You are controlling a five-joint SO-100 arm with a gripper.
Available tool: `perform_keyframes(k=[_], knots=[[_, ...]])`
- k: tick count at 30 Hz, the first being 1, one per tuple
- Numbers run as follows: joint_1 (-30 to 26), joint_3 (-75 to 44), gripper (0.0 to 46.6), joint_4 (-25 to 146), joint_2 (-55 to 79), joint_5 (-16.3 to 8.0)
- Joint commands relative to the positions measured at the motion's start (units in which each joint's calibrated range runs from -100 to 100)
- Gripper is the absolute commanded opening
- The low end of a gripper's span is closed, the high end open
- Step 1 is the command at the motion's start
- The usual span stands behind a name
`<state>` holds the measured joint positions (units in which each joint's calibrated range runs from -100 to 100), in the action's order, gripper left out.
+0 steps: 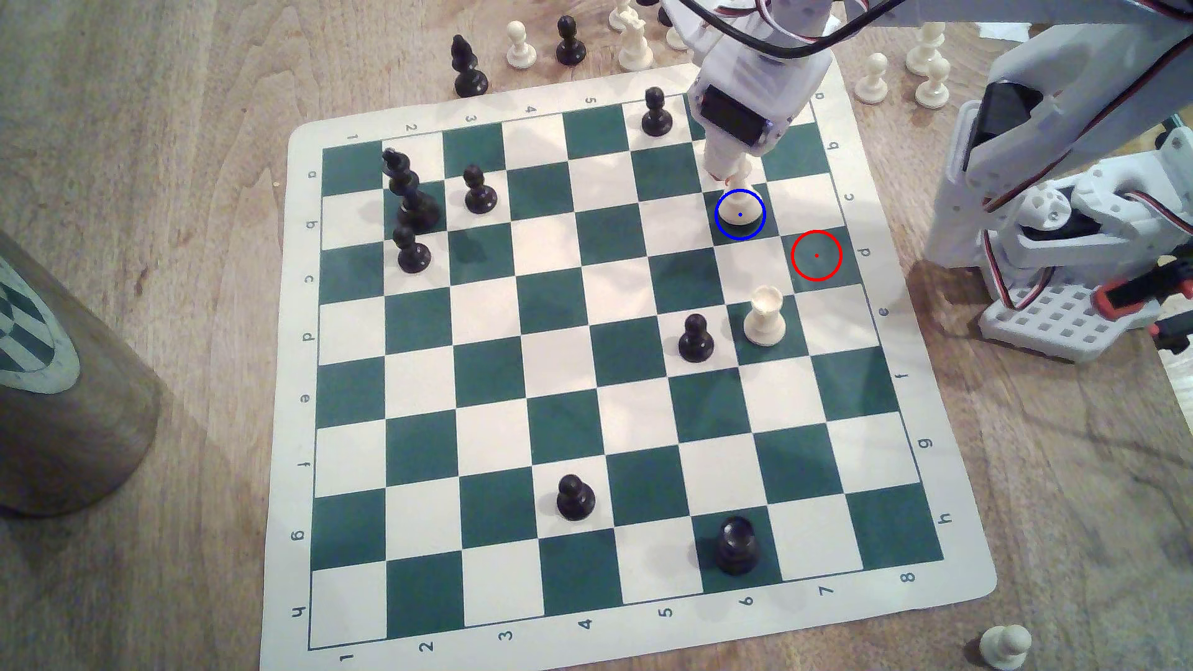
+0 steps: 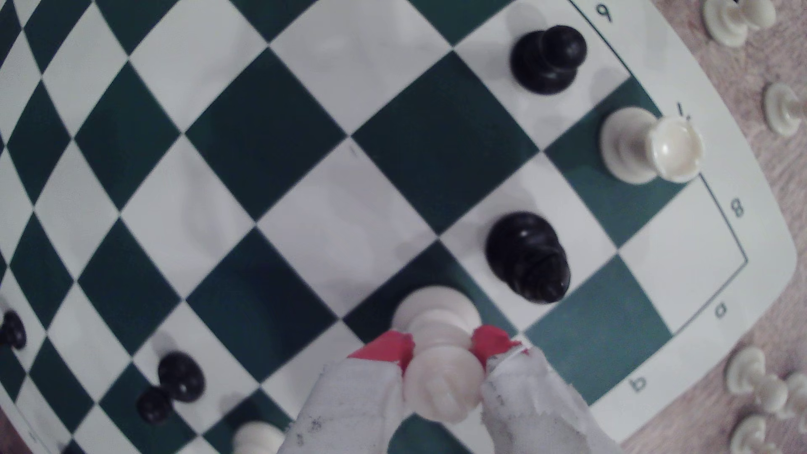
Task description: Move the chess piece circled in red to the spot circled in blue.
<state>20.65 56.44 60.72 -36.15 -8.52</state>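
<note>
The chess piece, tall, slim and cream-white, stands upright on the dark green square marked by the blue circle, which rings its base. My gripper comes down on it from above. In the wrist view the gripper is shut on the chess piece, one red-tipped finger on each side of its neck, just under the head. The red circle marks a bare green square one step diagonally toward the exterior view's right.
A cream rook and a black pawn stand two rows nearer the camera. Another black pawn is by the far edge. The arm's base sits off the board's right side. Captured pieces stand beyond the mat.
</note>
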Motion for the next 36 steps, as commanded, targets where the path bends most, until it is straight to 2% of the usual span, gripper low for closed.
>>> perform_keyframes(k=[1, 3, 7, 15, 20, 24, 28, 36], knots=[[0.59, -0.05, 8.0, -1.18, 0.08, 0.1], [0.67, -0.05, 11.9, -1.34, 0.08, 0.1], [0.74, -0.05, 14.7, -1.34, -0.18, 0.1], [1.6, 0.41, 18.5, -0.52, -3.49, 0.49], [1.21, 1.13, 20.0, 5.95, -10.2, 1.86], [0.67, 1.13, 21.1, 9.88, -14.61, 2.05], [-2.15, -0.32, 23.2, 15.29, -19.53, 2.05], [-10.6, -3.4, 23.8, 26.59, -26.24, 2.34]])
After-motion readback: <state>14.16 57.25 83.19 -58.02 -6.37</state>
